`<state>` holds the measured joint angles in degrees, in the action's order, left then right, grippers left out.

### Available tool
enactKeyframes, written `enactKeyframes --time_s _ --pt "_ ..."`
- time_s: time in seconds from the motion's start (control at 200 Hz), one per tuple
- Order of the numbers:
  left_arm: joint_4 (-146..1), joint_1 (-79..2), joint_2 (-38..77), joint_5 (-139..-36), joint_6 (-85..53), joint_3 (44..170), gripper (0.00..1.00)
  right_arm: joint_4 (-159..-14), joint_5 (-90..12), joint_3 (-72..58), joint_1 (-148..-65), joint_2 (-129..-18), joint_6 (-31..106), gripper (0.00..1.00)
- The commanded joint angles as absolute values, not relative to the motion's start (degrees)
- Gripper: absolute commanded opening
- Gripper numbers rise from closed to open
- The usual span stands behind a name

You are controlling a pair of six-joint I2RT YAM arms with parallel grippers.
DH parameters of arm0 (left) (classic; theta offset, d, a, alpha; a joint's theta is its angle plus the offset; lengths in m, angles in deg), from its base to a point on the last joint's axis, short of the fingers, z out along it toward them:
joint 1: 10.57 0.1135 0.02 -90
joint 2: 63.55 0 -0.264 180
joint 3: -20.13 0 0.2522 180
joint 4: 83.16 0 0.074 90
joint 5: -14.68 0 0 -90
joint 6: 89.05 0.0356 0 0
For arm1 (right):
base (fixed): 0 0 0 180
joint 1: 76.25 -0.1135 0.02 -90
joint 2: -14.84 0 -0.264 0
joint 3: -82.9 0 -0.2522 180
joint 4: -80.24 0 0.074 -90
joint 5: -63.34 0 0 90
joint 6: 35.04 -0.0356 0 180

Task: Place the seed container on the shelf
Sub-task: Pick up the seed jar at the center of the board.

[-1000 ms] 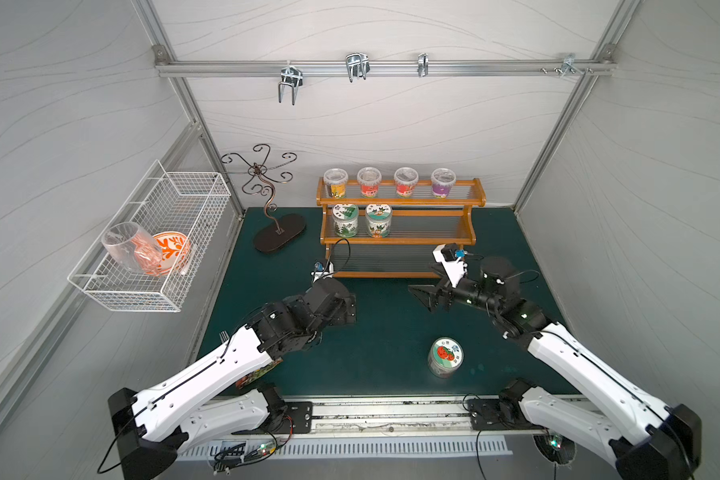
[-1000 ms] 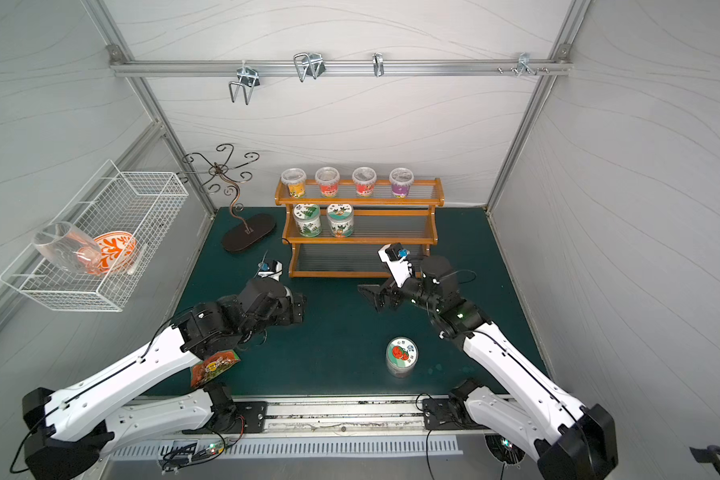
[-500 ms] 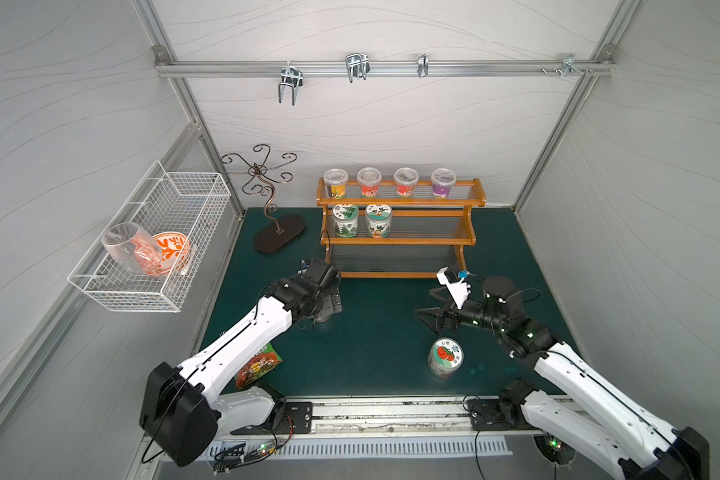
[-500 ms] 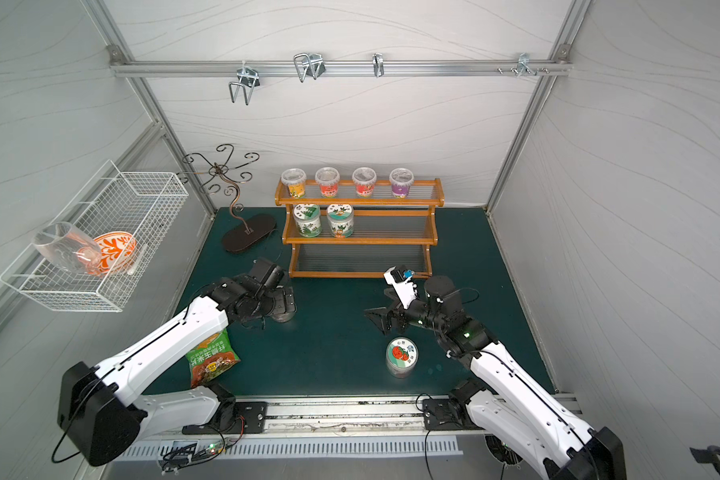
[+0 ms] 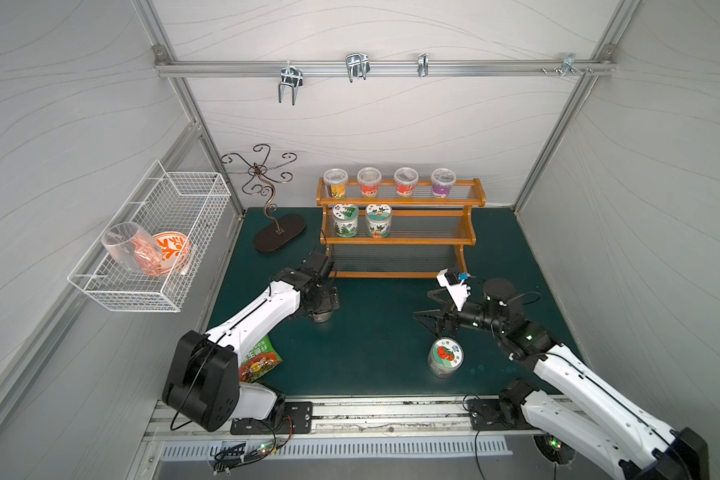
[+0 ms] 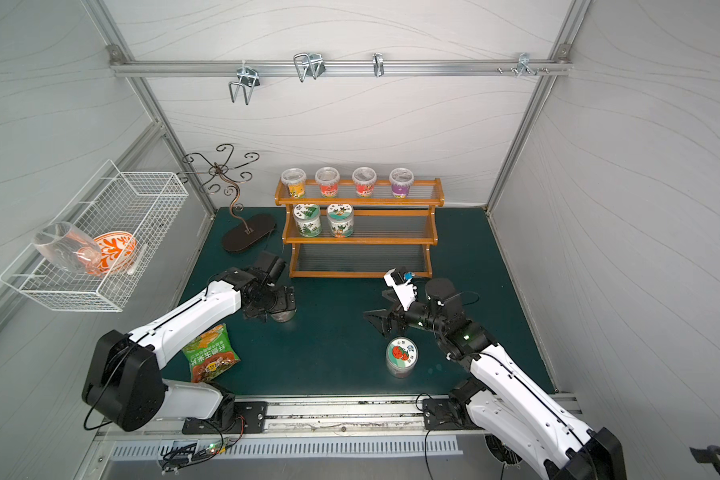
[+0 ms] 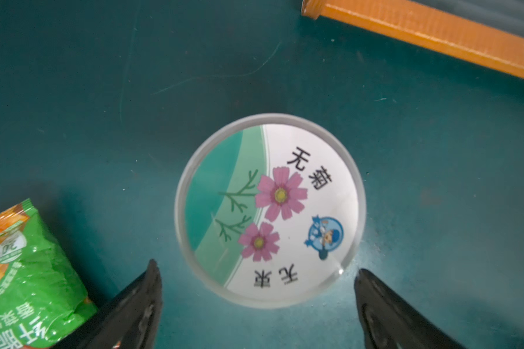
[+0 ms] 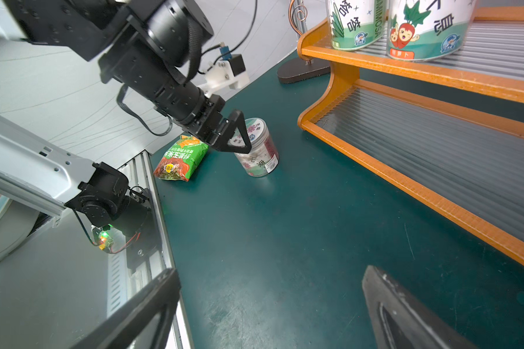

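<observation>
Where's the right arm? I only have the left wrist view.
Observer: The right gripper hovers open above the mat, empty, next to a tomato-lid jar.
Operator: Shelf space?
Observer: The shelf has a bare bottom tier. There are two jars on the middle tier and four cups on top.
Operator: How low am I?
Observer: Seen from the side, one finger of the left gripper reaches partway down the flower-lid jar, which stands upright on the mat. I can't tell whether they touch.
</observation>
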<state>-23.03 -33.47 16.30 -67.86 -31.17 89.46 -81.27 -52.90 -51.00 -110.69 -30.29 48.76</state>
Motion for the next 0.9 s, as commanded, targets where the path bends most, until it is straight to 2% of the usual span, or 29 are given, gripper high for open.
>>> enactKeyframes --time_s 0.0,0.675,0.805,0.895 --pt "-24.6 -32.8 18.0 -69.1 -27.6 92.7 1.00 -82.8 -54.1 -51.3 -111.0 -29.5 48.7 0.99" --pt "-30.1 -31.4 24.0 -68.5 -22.8 93.8 0.99 -84.0 -54.4 -52.2 -111.0 -28.7 49.2 0.99" --pt "-30.5 -31.3 24.0 -67.9 -22.6 93.9 0.95 -84.2 -54.4 -52.2 -111.0 -28.8 49.3 0.99" --pt "-30.8 -31.3 23.8 -68.1 -21.8 94.0 0.88 -84.4 -54.7 -52.4 -111.0 -28.8 49.3 0.99"
